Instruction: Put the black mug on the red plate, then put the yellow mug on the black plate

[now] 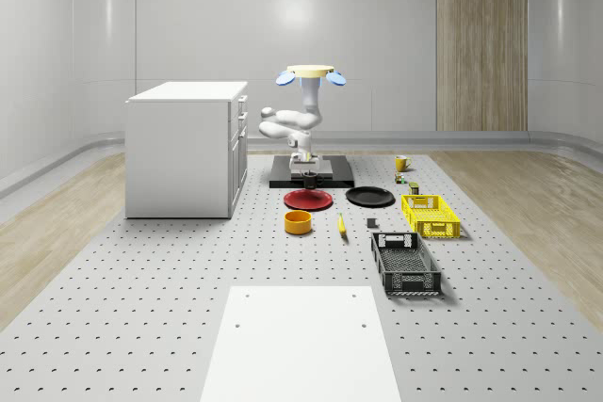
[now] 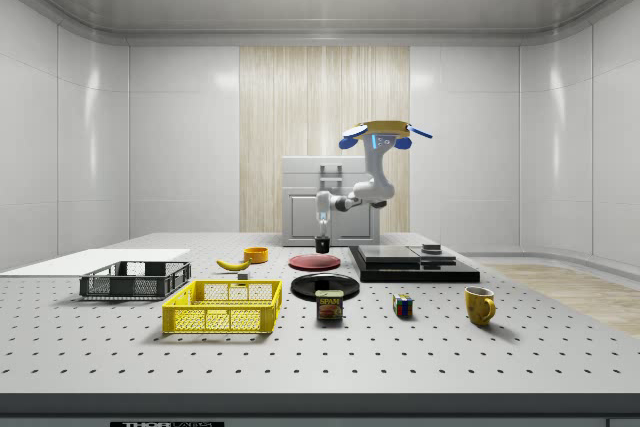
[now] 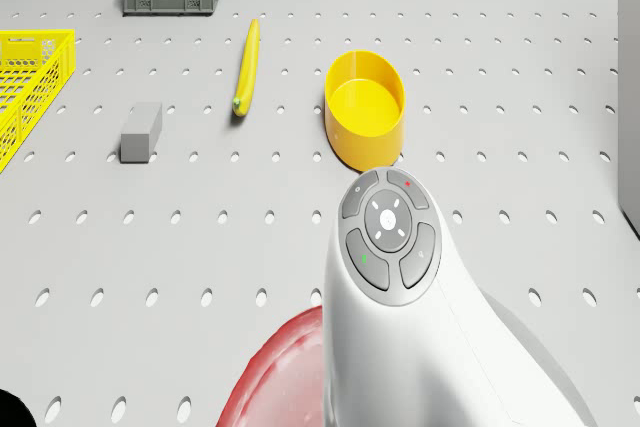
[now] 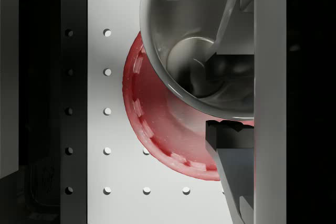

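The drone [image 1: 310,73] hovers above the dark platform [image 1: 312,176] beside the white cabinet [image 1: 184,148], arm reaching down. The gripper [image 1: 309,173] is clamped on the black mug [image 2: 323,244], held upright in the air just above the red plate [image 1: 308,200]. The yellow mug [image 2: 480,304] stands well apart, beyond the black plate [image 1: 369,197].
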Controlling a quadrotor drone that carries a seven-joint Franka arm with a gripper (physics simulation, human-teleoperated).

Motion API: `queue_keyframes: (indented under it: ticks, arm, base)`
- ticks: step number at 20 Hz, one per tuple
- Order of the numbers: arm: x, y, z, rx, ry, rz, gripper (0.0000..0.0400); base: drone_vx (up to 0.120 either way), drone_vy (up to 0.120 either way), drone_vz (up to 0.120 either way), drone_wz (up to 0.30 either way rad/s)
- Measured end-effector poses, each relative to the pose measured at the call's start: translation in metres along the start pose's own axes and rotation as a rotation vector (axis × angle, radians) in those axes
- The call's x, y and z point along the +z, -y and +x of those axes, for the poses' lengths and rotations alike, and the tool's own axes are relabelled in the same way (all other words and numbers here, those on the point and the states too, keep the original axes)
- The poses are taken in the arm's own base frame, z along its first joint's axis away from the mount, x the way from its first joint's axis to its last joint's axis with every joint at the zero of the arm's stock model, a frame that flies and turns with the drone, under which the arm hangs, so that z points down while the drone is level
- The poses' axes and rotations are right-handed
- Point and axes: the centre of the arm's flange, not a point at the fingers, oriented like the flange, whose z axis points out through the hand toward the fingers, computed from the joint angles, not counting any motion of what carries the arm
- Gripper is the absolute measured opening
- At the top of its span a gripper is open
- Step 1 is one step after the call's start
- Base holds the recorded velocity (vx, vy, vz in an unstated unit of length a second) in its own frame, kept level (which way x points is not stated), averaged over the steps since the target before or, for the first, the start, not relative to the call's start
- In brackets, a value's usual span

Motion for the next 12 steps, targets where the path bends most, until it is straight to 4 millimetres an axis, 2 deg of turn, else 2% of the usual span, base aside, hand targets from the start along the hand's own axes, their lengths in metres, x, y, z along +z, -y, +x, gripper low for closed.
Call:
queue_keyframes:
  ticks: [12]
  arm:
    - [0.041, -0.002, 0.002, 0.0, 0.0, 0.0, 0.011]
  base:
    - [0.0, 0.0, 0.0, 0.0]
